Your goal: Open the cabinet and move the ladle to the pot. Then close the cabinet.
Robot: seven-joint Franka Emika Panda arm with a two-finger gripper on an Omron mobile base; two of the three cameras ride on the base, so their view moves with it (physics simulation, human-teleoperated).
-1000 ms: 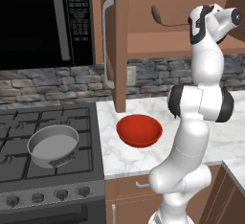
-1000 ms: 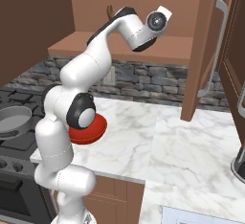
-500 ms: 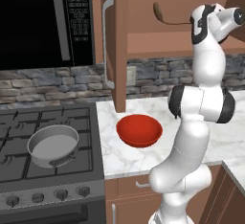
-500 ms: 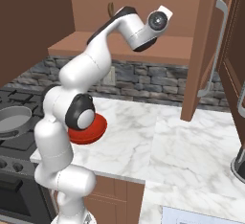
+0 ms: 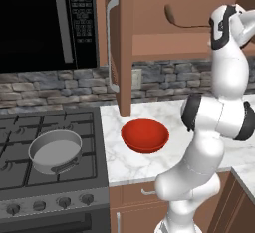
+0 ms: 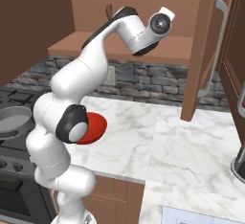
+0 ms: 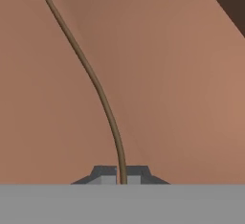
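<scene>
The gripper (image 7: 122, 176) is clenched on the thin, curved handle of the dark-brown ladle (image 5: 185, 22), holding it up inside the open wooden cabinet (image 5: 119, 48), while the round grey metal pot (image 5: 55, 150) sits on the stove

arm: reaching up high, bent at the elbow | gripper (image 7: 123, 174): pinched tight on the ladle (image 7: 91, 77) handle, fingers close together

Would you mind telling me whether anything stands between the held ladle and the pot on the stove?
The open cabinet door hangs between the ladle and the pot; the red bowl sits below that route. The tool is shut on the ladle.
</scene>
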